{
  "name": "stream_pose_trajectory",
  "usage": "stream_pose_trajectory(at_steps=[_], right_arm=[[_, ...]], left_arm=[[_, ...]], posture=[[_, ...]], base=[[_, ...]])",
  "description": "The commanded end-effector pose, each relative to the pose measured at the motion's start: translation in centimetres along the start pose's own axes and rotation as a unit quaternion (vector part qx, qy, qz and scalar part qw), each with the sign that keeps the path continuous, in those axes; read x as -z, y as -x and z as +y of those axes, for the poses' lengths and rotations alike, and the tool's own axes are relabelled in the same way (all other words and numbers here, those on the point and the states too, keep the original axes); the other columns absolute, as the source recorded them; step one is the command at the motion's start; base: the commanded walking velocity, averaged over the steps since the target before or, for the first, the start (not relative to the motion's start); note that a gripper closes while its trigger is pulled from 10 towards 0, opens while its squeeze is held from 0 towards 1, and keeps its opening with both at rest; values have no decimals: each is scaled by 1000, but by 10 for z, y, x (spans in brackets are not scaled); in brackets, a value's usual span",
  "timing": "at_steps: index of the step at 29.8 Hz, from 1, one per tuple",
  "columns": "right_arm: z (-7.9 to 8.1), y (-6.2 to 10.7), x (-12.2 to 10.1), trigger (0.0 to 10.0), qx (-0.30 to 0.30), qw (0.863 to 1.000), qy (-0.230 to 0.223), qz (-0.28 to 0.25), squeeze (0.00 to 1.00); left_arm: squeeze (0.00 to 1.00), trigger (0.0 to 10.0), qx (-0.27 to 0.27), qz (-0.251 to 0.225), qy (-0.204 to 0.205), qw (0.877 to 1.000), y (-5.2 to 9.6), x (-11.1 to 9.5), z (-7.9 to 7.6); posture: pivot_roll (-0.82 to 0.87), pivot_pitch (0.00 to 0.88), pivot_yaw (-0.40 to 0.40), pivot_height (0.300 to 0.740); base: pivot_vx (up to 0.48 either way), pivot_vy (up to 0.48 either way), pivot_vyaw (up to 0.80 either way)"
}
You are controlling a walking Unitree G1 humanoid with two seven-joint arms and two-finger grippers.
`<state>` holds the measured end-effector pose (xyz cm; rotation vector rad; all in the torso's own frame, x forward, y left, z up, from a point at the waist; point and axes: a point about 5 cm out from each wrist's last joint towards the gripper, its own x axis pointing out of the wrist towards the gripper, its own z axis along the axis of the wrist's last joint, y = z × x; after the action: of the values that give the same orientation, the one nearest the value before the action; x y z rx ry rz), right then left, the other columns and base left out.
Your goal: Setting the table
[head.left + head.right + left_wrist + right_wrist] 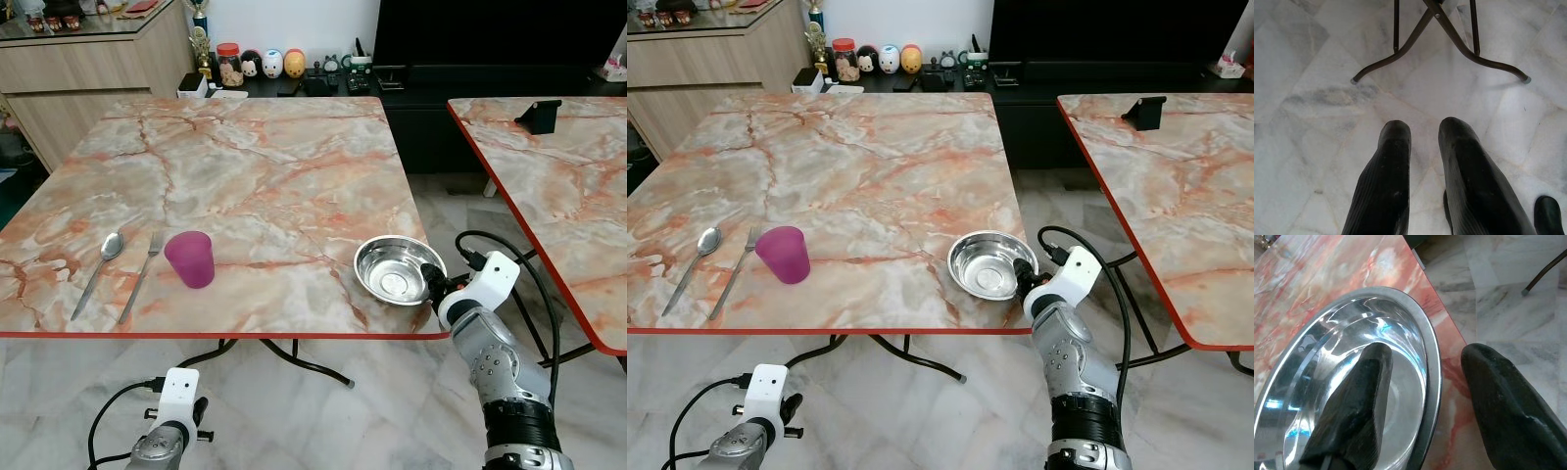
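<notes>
steel bowl — standing upright near the front right corner of the marble table, its rim close to the red edge. my right gripper straddles the near rim, one finger inside the bowl, the other outside over the table edge; there is a gap between the outer finger and the rim, so i am parted and not yet clamped. i judge the bowl light, rigid and slippery — polished metal, thin lip — so the hold should be a firm pinch across the rim wall, kept level, lest it slide or tip off the edge. further out along the front edge: a purple cup, then a fork and a spoon lying side by side. my left gripper hangs below table height over the tiled floor, fingers narrowly apart, holding nothing.
</notes>
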<state>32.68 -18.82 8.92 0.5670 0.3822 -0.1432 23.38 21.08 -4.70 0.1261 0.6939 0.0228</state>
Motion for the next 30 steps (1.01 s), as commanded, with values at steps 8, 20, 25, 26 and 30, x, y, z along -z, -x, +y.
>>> stream_pose_trajectory(at_steps=[8,20,25,26,30], right_arm=[[5,-3,6,10000,-9,1000,14,25,0],[7,-4,6,0,-17,999,15,25,0],[8,-4,6,0,-20,999,18,24,0],[9,-4,6,0,-21,999,19,23,0],[10,-4,5,0,-23,999,20,20,0]], left_arm=[[0,10000,-8,7,-9,1000,1,4,3],[0,10000,-9,7,-9,1000,1,4,3],[0,10000,-10,6,-9,1000,1,3,3],[0,10000,-10,6,-9,1000,1,3,3],[0,10000,-12,6,-10,1000,1,3,3]], posture=[[20,0,-8,740],[21,0,-11,740],[18,0,-11,740],[19,0,-10,740],[19,0,-10,740]], base=[[0,0,0],[0,0,0],[0,0,0],[0,0,0],[0,0,0]])
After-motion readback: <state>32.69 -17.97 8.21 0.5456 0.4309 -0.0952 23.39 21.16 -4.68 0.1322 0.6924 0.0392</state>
